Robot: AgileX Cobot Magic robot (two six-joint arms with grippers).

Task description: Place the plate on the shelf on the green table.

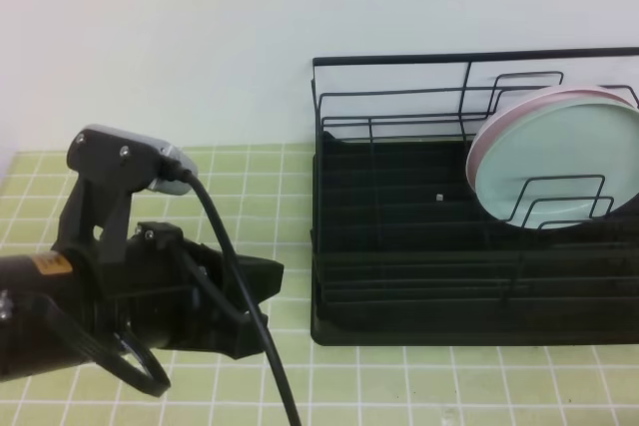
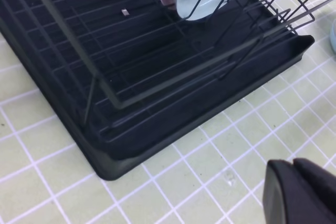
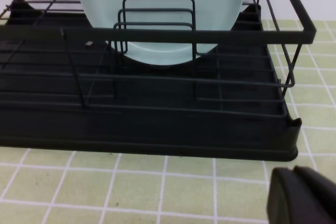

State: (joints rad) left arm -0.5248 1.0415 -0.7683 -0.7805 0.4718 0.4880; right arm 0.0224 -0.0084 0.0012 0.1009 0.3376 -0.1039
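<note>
1. The setting reads as a mock kitchen counter set up for robot work rather than a lived-in home kitchen.
2. The worktop is a green table [image 1: 419, 386] of small square yellow-green tiles with white grout lines, like a kitchen countertop.
3. Along its back edge rises a plain white wall [image 1: 200, 37], bare and evenly lit.
4. Toward the back right corner stands a black wire dish rack [image 1: 399, 246] on a black base tray, an ordinary kitchen item, with a mint plate [image 1: 559, 162] and a pink plate [image 1: 481, 137] stood on edge in its dividers.
5. A black robot arm [image 1: 130, 286] with a trailing cable sits over the front left corner, marking this as a test rig.
</note>
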